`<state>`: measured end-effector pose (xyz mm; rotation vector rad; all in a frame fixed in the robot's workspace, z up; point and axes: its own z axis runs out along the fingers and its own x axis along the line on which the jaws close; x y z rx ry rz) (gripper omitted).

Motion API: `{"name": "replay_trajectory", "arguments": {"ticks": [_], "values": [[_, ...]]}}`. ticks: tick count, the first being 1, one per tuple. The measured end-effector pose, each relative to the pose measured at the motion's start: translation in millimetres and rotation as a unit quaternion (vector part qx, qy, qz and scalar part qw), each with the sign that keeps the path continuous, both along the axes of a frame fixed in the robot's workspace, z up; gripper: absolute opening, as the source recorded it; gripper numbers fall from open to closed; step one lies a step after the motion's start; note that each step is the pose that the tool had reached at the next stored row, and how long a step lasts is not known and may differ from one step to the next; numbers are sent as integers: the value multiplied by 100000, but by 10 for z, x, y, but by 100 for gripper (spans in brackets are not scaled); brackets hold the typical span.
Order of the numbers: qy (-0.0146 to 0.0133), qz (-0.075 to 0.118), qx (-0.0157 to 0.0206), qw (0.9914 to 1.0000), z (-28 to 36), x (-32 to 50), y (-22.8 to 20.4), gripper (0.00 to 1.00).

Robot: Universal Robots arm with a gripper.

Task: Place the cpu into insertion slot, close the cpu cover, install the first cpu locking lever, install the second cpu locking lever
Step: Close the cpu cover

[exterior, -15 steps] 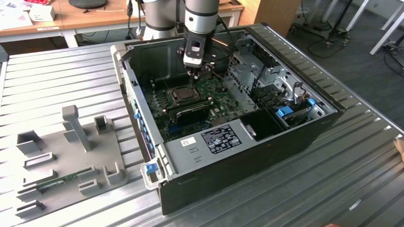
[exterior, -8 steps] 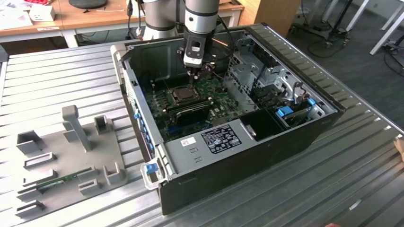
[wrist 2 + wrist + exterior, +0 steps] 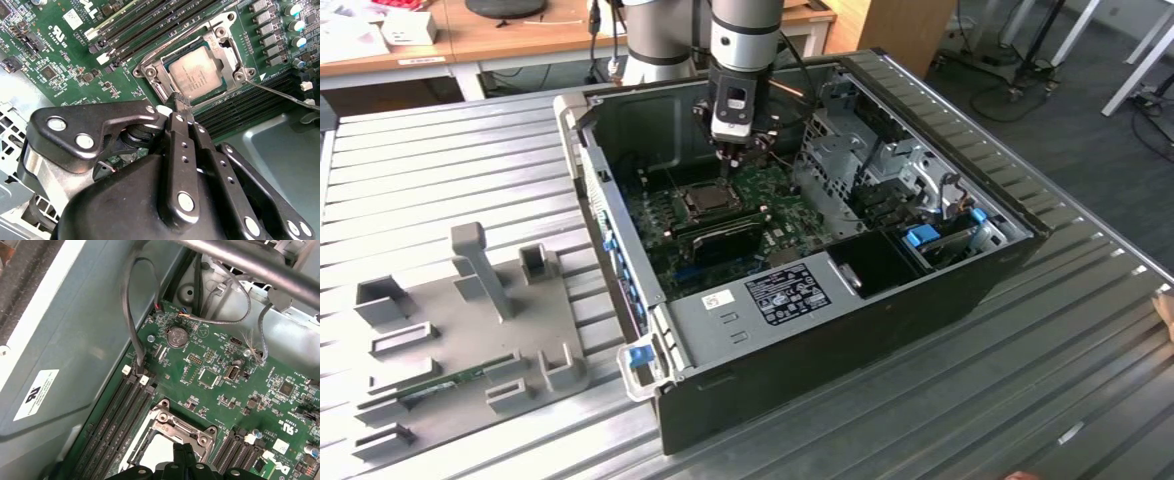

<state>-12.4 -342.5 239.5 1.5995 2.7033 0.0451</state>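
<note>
Gripper [image 3: 181,102] hangs inside the computer case [image 3: 961,290] over the motherboard's [image 3: 60,55] middle, fingers pressed together on nothing, tips at the insertion slot's [image 3: 150,75] edge. The cpu cover [image 3: 225,45] lies down over the seated cpu [image 3: 200,70] (two steps done, I judge); one locking lever [image 3: 280,92] juts loose beside it.

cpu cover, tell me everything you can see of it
The cpu cover is a thin silver metal frame with a square cut-out, lying closed and flat over the cpu, whose pale top shows through the opening. It sits on the green motherboard beside black memory slots. The shut gripper is at its edge.
</note>
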Motion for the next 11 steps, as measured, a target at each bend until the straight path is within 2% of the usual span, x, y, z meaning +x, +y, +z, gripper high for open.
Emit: {"name": "replay_trajectory", "arguments": {"ticks": [11], "values": [[-1,78,-1,100000,0,0,0,10]]}}
